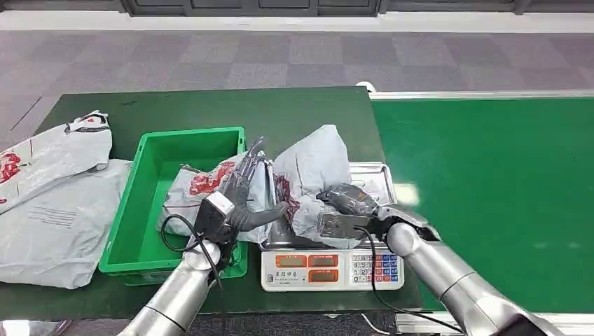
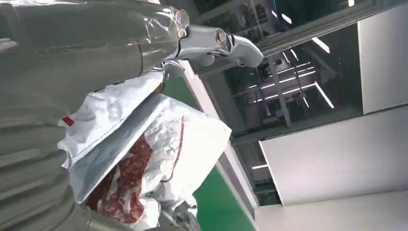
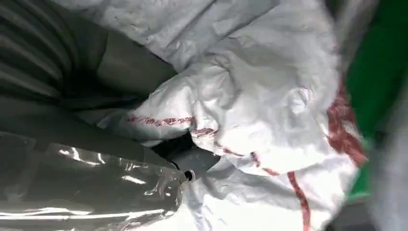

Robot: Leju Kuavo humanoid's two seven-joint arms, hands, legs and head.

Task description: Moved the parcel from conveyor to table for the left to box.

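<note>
The parcel (image 1: pixel 312 164), a crumpled grey-white plastic bag with red print, lies across the steel tray of the scale (image 1: pixel 371 175), and another parcel lies in the green bin (image 1: pixel 126 217) and over its rim. My right hand (image 1: pixel 347 210) is open against the parcel's near edge over the scale, with the bag (image 3: pixel 260 110) folded around its fingers (image 3: pixel 192 154). My left hand (image 1: pixel 242 192) stands with fingers spread upward against the parcel in the bin, thumb pointing right, holding nothing. The bag (image 2: pixel 159 144) shows close beside that hand.
The scale's display and keypad (image 1: pixel 333 267) face me at the table's front edge. Two more grey parcels (image 1: pixel 56 196) lie left of the bin on the dark green table (image 1: pixel 280 112). The bright green conveyor (image 1: pixel 490 196) runs along the right.
</note>
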